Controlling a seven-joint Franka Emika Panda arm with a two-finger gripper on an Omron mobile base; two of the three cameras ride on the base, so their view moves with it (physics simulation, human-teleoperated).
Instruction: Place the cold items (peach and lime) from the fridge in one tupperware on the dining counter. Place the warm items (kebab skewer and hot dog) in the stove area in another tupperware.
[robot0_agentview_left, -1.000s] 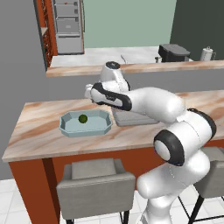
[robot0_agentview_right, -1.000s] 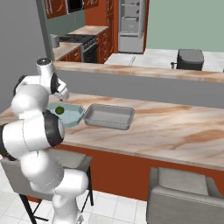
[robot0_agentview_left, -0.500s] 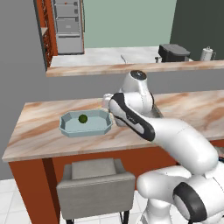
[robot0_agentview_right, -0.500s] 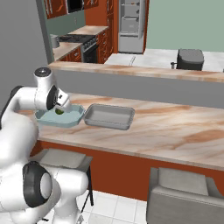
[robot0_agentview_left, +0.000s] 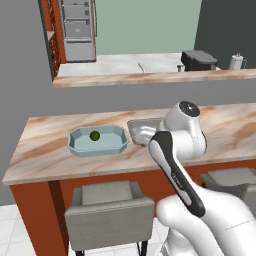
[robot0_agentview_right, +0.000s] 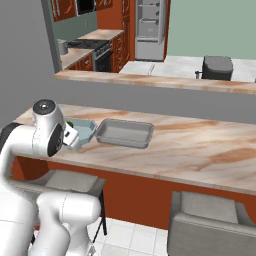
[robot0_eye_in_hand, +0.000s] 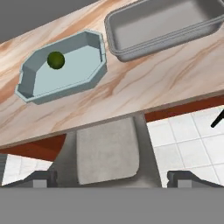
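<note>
— State of the claw (robot0_eye_in_hand: 112, 177)?
— Released. Spread as wide as possible, with nothing between the two dark tips at the bottom of the hand view.

— Whereabouts of the lime (robot0_eye_in_hand: 55, 60)?
— Ahead of the claw and off to the left in the hand view. Lying inside the light blue tray (robot0_eye_in_hand: 94, 65), near the tray's far left end, well apart from both tips. Same story from the left base view: small and dark green (robot0_agentview_left: 94, 135), resting on the floor of the eight-sided tray (robot0_agentview_left: 80, 147).

— And the grey tray (robot0_eye_in_hand: 166, 37)?
— Ahead of the claw too, but to the right. Just beside the blue one, separated by a narrow strip of marbled top. Seen also from the right base view (robot0_agentview_right: 125, 134), just past the arm's white wrist.

— Under both trays?
— The dining counter (robot0_eye_in_hand: 144, 87), beige-pink and veined, with its near edge between the claw and the trays.

— Directly below the claw?
— A grey stool (robot0_eye_in_hand: 107, 151), tucked against the red-brown base of the counter. To the right of it, pale floor tiles (robot0_eye_in_hand: 188, 131).

— Anything further off?
— Far beyond the claw, past the higher ledge: the grey fridge (robot0_agentview_left: 77, 30) against the back wall, door state hard to tell at this size. To the left of it in the right base view, the dark stove (robot0_agentview_right: 92, 47) among red-brown cabinets.
</note>
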